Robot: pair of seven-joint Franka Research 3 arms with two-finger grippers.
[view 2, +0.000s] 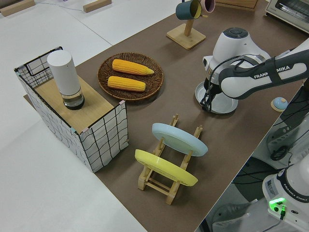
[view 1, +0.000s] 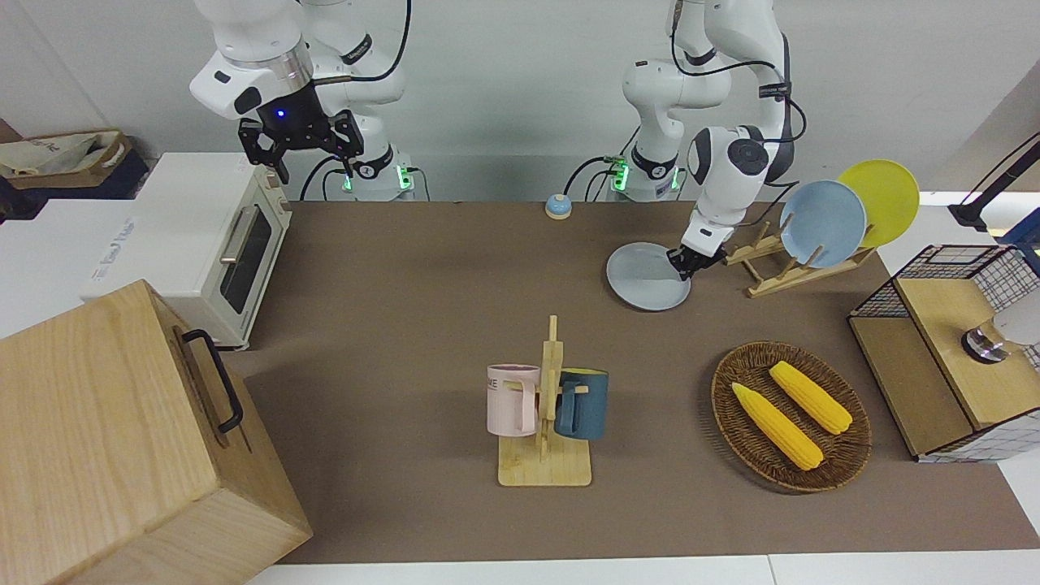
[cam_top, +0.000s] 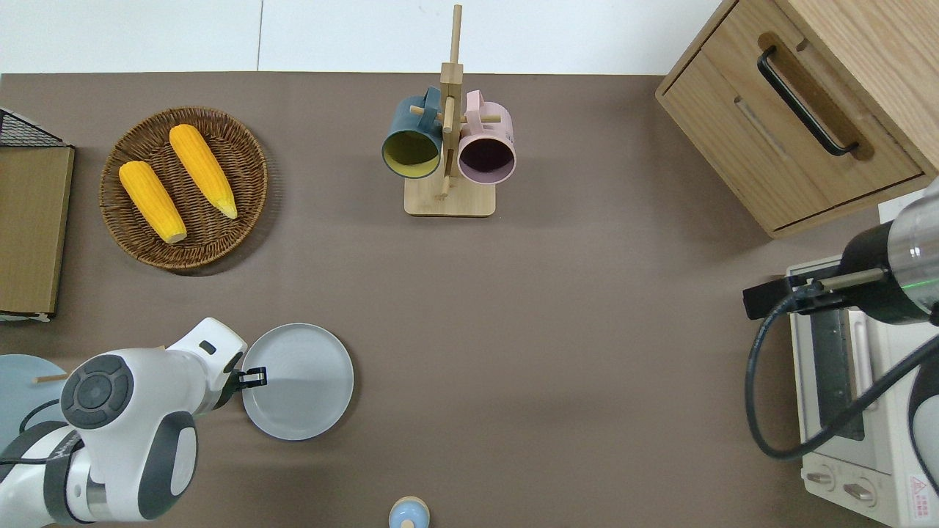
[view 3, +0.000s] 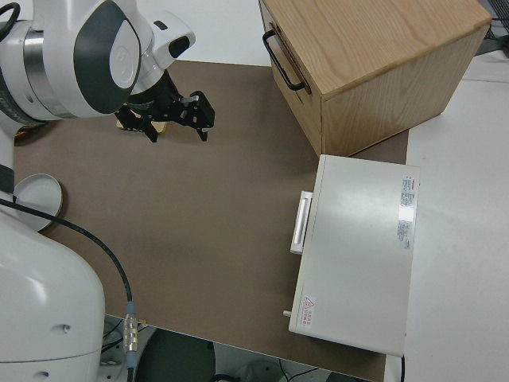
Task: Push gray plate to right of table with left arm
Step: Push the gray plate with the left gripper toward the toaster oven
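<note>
The gray plate (view 1: 648, 276) lies flat on the brown table (view 1: 406, 284), near the robots and toward the left arm's end; it also shows in the overhead view (cam_top: 297, 381) and the left side view (view 2: 222, 100). My left gripper (view 1: 686, 264) is shut and low at the table, its tip touching the plate's rim on the side toward the left arm's end, as the overhead view (cam_top: 253, 377) shows. It holds the plate by its rim. My right gripper (view 1: 301, 146) is open and empty, and that arm is parked.
A wooden rack holds a sky-blue plate (view 1: 825, 223) and a yellow plate (view 1: 881, 199) beside the left gripper. A corn basket (view 1: 792, 414), a mug tree (view 1: 544, 406), a small bell (view 1: 557, 206), a toaster oven (view 1: 219, 244) and a wooden cabinet (view 1: 122, 439) stand around.
</note>
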